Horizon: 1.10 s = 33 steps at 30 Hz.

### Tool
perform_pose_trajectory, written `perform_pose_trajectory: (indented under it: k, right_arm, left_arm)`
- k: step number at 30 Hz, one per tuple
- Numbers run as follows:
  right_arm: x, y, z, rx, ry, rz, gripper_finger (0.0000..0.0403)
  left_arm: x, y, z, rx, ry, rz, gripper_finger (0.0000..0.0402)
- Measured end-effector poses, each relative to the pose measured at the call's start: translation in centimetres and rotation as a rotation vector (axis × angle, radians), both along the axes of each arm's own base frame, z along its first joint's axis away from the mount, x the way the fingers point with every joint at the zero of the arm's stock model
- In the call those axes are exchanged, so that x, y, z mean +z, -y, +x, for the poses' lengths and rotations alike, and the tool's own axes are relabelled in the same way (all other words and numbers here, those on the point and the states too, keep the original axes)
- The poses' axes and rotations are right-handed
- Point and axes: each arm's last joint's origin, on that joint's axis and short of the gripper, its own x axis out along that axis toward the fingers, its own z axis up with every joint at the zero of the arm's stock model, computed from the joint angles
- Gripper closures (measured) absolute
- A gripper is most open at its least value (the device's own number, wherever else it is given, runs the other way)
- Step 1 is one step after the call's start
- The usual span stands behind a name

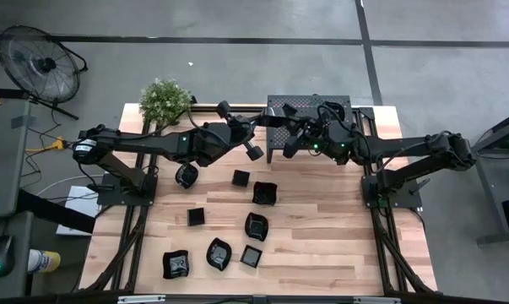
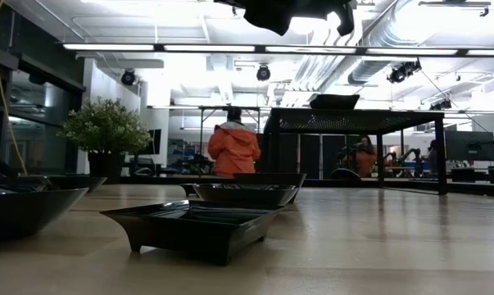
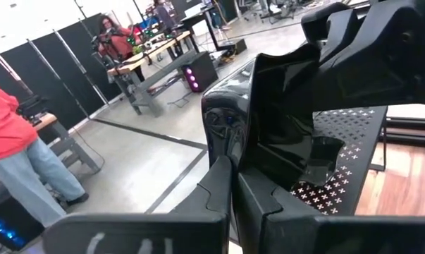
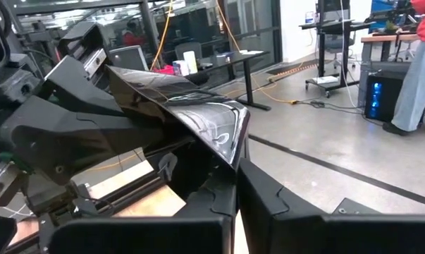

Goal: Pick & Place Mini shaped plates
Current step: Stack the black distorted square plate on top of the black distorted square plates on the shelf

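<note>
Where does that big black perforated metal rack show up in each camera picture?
High view: black perforated metal rack at the table's far edge, right of centre, under the right arm.
Low view: right of centre, raised on legs.
Left wrist view: the dotted surface towards the right.
Right wrist view: not clearly in it.
Shared landmark: the person in an orange-red jacket, seen in the low and left wrist views.

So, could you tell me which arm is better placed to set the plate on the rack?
Probably right: the right gripper holds the plate above the rack; the left gripper, also holding it, hangs beside the rack.
</note>
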Motion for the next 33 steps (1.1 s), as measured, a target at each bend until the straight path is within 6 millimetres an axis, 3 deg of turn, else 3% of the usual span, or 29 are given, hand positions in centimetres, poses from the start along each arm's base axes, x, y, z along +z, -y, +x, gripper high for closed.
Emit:
perform_pose_trajectory:
  k: [6, 13, 18, 26, 33]
  right_arm:
    - [0.0, 0.0, 0.0, -0.001, 0.001, -0.001, 0.0402]
    - [0.2, -0.1, 0.0, 0.03, 0.01, -0.003, 0.0402]
    - [0.1, 0.0, 0.0, 0.011, 0.011, 0.003, 0.0402]
    - [0.1, 0.0, 0.0, 0.005, 0.006, 0.005, 0.0403]
    - [0.1, -0.1, 0.0, 0.011, 0.006, 0.005, 0.0403]
  left_arm:
    - [0.0, 0.1, 0.1, -0.045, -0.009, 0.003, 0.0383]
    - [-0.2, 0.7, 0.5, -0.215, -0.032, 0.006, 0.0272]
    - [-0.1, 0.5, 0.4, -0.175, -0.021, 0.012, 0.022]
    - [0.0, 0.5, 0.4, -0.146, -0.019, 0.018, 0.0206]
    - [0.2, 1.8, 0.3, -0.137, -0.045, 0.084, 0.0206]
